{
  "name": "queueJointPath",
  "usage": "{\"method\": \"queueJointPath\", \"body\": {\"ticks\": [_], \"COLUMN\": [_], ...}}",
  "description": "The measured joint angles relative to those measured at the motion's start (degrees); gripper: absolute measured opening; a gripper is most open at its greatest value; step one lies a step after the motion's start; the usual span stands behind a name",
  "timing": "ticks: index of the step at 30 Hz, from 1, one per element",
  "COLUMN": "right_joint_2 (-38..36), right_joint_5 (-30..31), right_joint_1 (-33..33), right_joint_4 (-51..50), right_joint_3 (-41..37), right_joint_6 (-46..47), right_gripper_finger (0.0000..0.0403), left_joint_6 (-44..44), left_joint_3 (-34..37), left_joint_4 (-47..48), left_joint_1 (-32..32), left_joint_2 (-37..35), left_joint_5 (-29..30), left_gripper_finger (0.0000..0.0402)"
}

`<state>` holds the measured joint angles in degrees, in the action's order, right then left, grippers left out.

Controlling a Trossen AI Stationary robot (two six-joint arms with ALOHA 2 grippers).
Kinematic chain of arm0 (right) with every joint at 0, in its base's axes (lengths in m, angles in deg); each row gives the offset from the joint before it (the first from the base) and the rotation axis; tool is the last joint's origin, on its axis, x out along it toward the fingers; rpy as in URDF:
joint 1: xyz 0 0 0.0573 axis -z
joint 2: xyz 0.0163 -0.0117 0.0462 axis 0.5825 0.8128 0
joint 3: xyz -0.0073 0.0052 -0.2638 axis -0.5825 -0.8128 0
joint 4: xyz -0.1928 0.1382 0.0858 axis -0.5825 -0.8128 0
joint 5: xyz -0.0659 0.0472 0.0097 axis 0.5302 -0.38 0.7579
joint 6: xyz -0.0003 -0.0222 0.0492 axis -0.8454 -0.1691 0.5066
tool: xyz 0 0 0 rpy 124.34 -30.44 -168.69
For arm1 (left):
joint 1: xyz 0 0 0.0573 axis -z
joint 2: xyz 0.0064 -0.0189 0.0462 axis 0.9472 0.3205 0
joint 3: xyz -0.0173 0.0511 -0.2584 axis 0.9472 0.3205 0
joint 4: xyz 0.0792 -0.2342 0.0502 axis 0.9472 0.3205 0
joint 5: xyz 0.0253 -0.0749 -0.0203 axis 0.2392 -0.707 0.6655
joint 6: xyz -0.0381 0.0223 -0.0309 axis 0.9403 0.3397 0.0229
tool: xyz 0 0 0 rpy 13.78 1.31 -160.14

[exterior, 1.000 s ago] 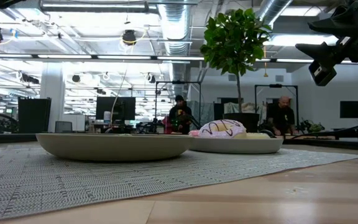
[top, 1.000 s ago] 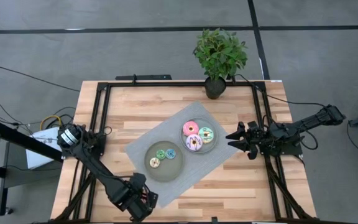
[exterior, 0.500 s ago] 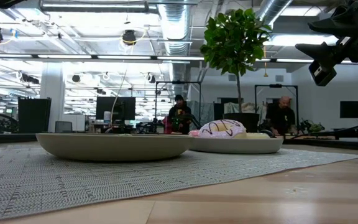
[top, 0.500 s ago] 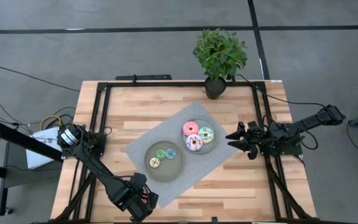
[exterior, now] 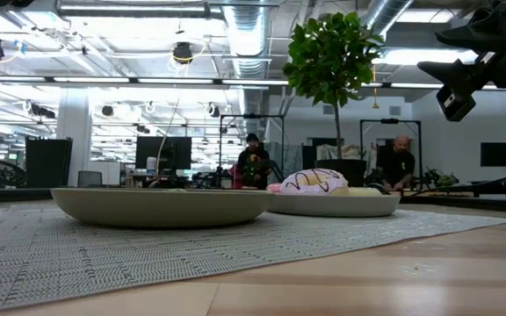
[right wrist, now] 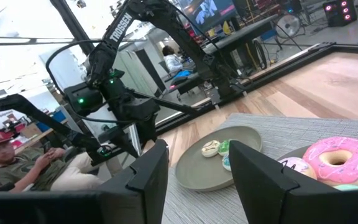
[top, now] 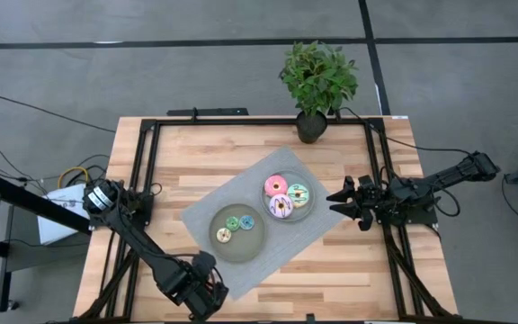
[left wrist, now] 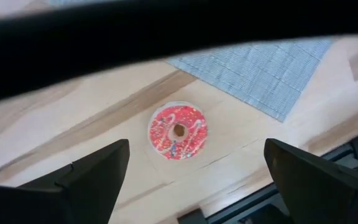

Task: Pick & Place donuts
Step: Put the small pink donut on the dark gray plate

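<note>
The tiny red donut [left wrist: 178, 132] lies flat on the bare wood by the grey mat's near corner. My left gripper [left wrist: 196, 149] hovers above it, open, a finger on either side, touching nothing; in the high view the left gripper [top: 201, 284] hides it. Yellow [top: 225, 236], green [top: 233, 222] and blue [top: 247, 220] tiny donuts lie in the near plate [top: 252, 247]. Pink [top: 275, 184], yellow-green [top: 298, 193] and purple-white [top: 281, 206] donuts lie in the far plate [top: 306, 209]. My right gripper [top: 342, 201] waits open, to the right of the far plate.
Both plates sit on a grey woven mat [top: 207, 209] laid askew on the wooden table. A potted plant [top: 317, 81] stands at the far edge. Black frame rails [top: 147, 171] run along the table's sides. People show in the room beyond the table.
</note>
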<state>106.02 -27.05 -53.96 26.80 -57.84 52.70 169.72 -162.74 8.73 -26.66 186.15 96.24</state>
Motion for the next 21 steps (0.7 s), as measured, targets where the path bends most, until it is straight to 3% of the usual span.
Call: {"method": "queueJointPath", "body": {"ticks": [8, 21], "right_joint_2": [0.0, 0.0], "right_joint_5": [0.0, 0.0], "right_joint_1": [0.0, 0.0], "right_joint_4": [0.0, -0.3], "right_joint_3": [0.0, 0.0], "right_joint_6": [0.0, 0.0], "right_gripper_finger": [0.0162, 0.0162], "left_joint_6": [2.6, 18.1], "left_joint_3": [0.0, 0.0], "left_joint_4": [-0.3, -0.3], "left_joint_1": [0.0, 0.3], "left_joint_2": [0.0, 0.0], "left_joint_5": [0.3, -0.1], "left_gripper_finger": [0.0368, 0.0368]}}
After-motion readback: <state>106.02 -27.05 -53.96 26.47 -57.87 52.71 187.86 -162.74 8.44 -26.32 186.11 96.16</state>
